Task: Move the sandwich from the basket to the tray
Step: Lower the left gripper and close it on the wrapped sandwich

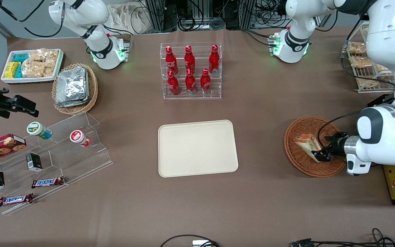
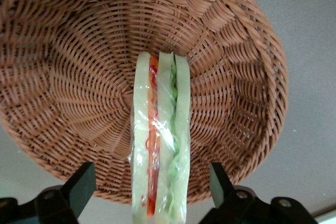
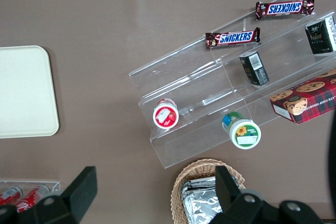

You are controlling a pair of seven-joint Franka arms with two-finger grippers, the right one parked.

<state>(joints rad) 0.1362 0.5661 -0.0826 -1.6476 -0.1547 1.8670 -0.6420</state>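
Left gripper (image 1: 322,153) positioned over the middle of the basket. Its fingers (image 2: 81,184) are spread wide, one on either side of the sandwich (image 2: 160,140) without touching it. The sandwich stands on edge inside the basket. The tray (image 1: 197,148) lies well apart, toward the table's middle.

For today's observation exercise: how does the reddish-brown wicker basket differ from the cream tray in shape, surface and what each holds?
The basket is round; the tray is rectangular with rounded corners. The basket is woven; the tray is smooth. The basket holds the sandwich, with the gripper open around it; the tray holds nothing. Both are shallow and rest on the table.
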